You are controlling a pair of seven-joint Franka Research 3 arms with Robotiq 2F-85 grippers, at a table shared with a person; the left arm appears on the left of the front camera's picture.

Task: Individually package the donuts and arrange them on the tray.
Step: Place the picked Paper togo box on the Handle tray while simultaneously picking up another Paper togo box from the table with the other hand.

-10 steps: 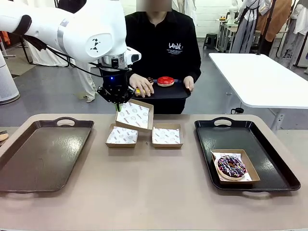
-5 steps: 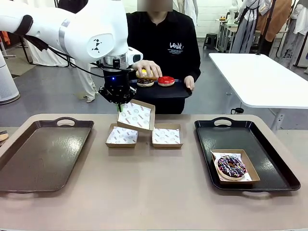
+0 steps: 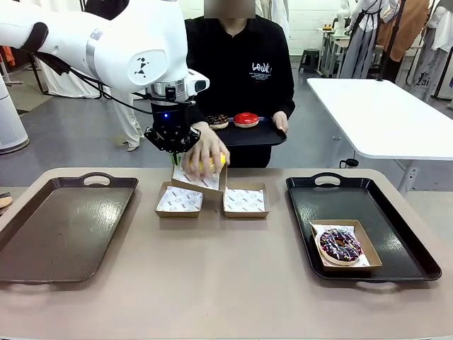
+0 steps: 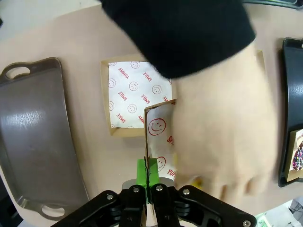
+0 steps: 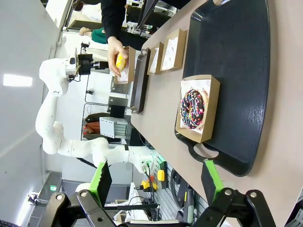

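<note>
My left gripper (image 3: 174,153) is shut on the wall of a tilted paper-lined cardboard box (image 3: 200,177) held above the table. In the left wrist view the gripper (image 4: 147,176) pinches that box wall (image 4: 147,137). A person's hand (image 3: 205,150) presses the yellow donut (image 3: 211,163) into this box. A chocolate donut (image 3: 217,120) and a red donut (image 3: 246,118) lie on the small black tray (image 3: 262,134) held by the person. A sprinkled chocolate donut (image 3: 340,245) sits boxed on the right tray (image 3: 396,234). My right gripper (image 5: 156,182) is open off to the side of that tray.
Two empty lined boxes (image 3: 179,200) (image 3: 245,200) lie side by side mid-table under the held box. A bare dark tray (image 3: 64,227) lies at the left. A white table (image 3: 382,113) stands behind at the right.
The person's hand picked the yellow donut off the small tray and brought it down into the box I hold. My left gripper stayed put, holding the box.
</note>
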